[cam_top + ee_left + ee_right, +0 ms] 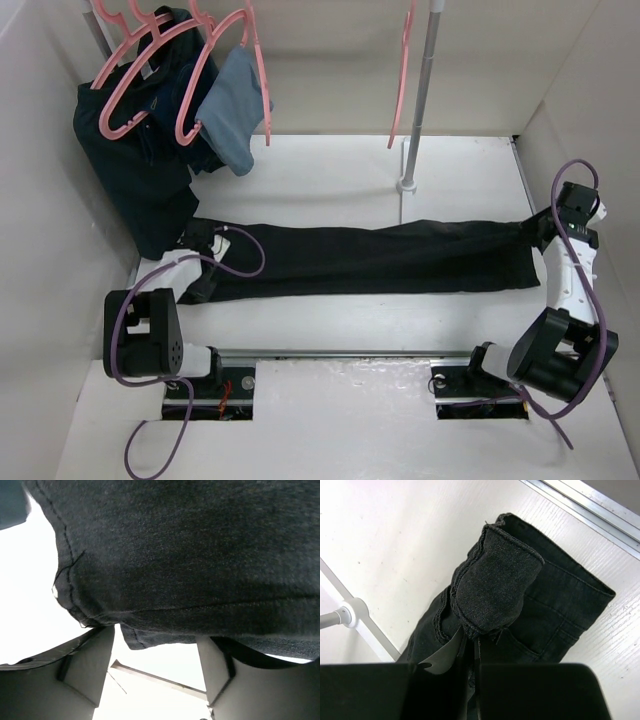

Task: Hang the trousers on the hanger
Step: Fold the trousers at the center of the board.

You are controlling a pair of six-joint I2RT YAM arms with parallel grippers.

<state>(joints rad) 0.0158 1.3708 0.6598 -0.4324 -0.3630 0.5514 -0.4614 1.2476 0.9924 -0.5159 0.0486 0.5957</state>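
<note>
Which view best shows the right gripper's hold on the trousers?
Right wrist: the right gripper pinches a bunched waistband fold of the trousers. Top external shows that end small, partly hidden by the arm; left wrist shows only the opposite end.

- Left arm (145,335): black boxy joint housing with rounded corners, white tapered link toward the wrist.
- Right arm (568,275): same build, with bulky black elbow housing, slim white link, black wrist block with a small white patch.
- Purple cable (261,253) off the left wrist, more of it below the base; second purple cable (576,162) on the right arm.
- Left base (200,362) white and black, reddish wiring beside it; right base (485,360) white and black.
- Left gripper (154,634): fingers (85,665) flat, grey, wedge-shaped, sharp-edged.
- Right gripper (470,640): fingers (540,690) matte black, square-blocked, thin at the tips.
</note>
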